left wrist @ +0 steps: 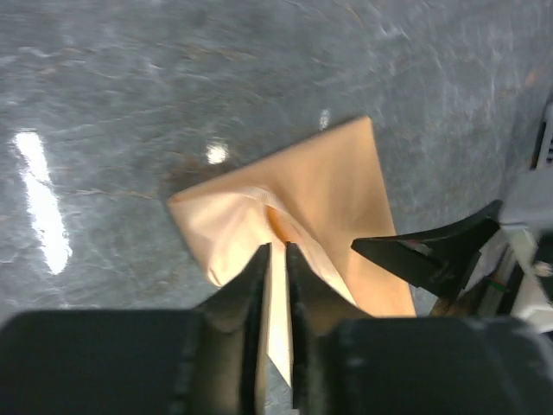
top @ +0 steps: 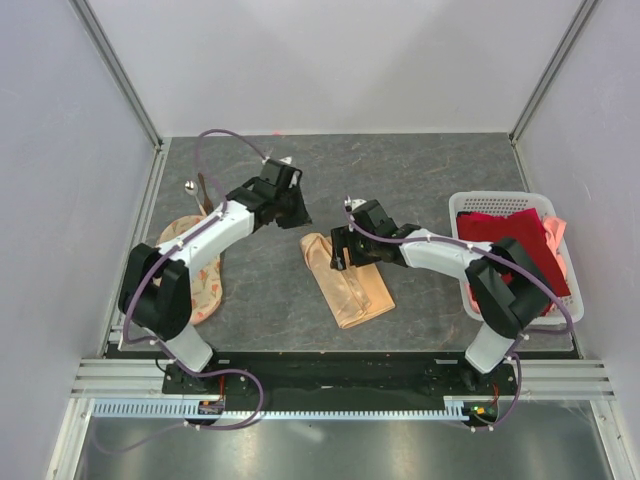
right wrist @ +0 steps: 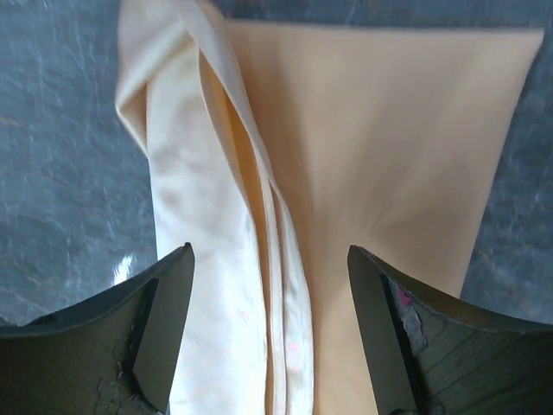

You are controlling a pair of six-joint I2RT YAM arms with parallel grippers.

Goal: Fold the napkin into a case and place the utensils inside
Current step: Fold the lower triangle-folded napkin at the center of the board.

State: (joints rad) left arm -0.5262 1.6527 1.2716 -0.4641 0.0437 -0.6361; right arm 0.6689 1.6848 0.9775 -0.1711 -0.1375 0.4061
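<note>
Dark grey marbled tabletop [top: 420, 170] fills your workspace, with pale walls around it. At its middle lies the napkin [top: 355, 290] [left wrist: 328, 181] [right wrist: 389, 130], folded into a narrow oblong, with layered folds running along one long side. Your right pincer [top: 340, 250] [right wrist: 270, 328] hangs over the napkin's far end. Its jaws are wide, one finger on either side of the layered folds, and they grip nothing.

Your left pincer [top: 293, 205] [left wrist: 276, 251] sits just beyond that end, a little to the left. Its jaws are drawn narrow, leaving a thin slit, and nothing is caught in it.

Well apart, at the far left, the spoon [top: 189, 186] and the brown stick [top: 203, 190] lie side by side. Nearer you, a printed cream cloth [top: 205, 285] lies under the left arm. At the right edge, a white lattice basket [top: 470, 205] holds a red cloth [top: 500, 228].
</note>
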